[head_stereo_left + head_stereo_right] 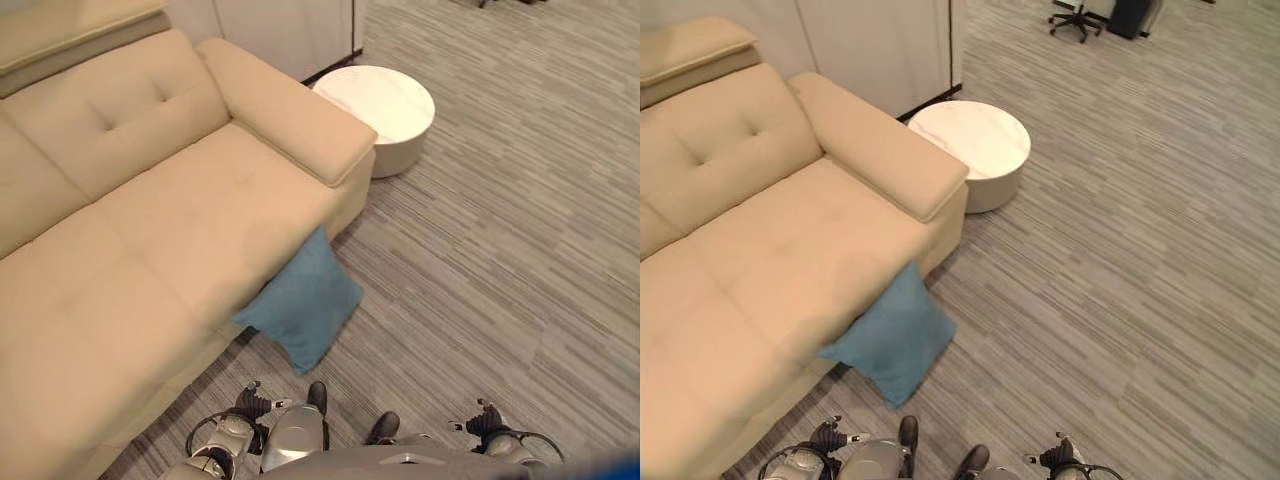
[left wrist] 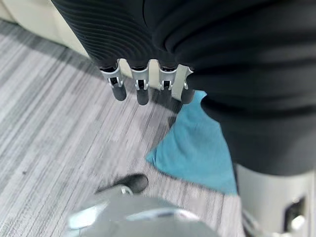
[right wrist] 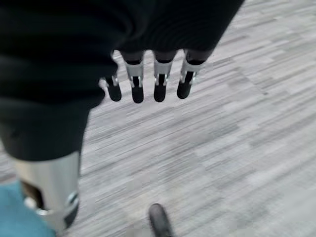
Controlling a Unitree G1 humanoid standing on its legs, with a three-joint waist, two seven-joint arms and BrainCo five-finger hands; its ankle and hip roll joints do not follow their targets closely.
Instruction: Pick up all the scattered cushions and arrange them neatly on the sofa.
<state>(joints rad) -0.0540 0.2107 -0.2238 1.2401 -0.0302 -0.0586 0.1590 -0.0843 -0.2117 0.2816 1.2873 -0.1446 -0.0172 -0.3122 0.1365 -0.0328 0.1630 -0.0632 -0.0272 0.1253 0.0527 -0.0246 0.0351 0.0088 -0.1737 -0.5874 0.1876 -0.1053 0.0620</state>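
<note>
Left hand (image 2: 148, 74): fingers straight, side by side, holding nothing, above the carpet (image 2: 59, 128).
Right hand (image 3: 148, 81): fingers straight, slightly apart, empty, over carpet.
Blue cushion (image 1: 300, 300): beyond the left fingertips, on the carpet, leaning against the beige sofa (image 1: 180, 220) front.
Round white table (image 1: 385, 110): well apart, past the sofa armrest.

The left hand (image 2: 148, 59) wears a black cover of fine, close ribs over its back and wrist. Below the cover's edge sits a row of fingers (image 2: 142, 91), each with a short silver metal segment and small bright fittings, ending in a rounded matte black tip. The right hand (image 3: 148, 74) is built alike, with the same black ribbed cover and silver, dark-tipped fingers (image 3: 137, 86). The left arm (image 1: 295, 435) is a smooth, rounded shell of glossy silver-grey.
</note>
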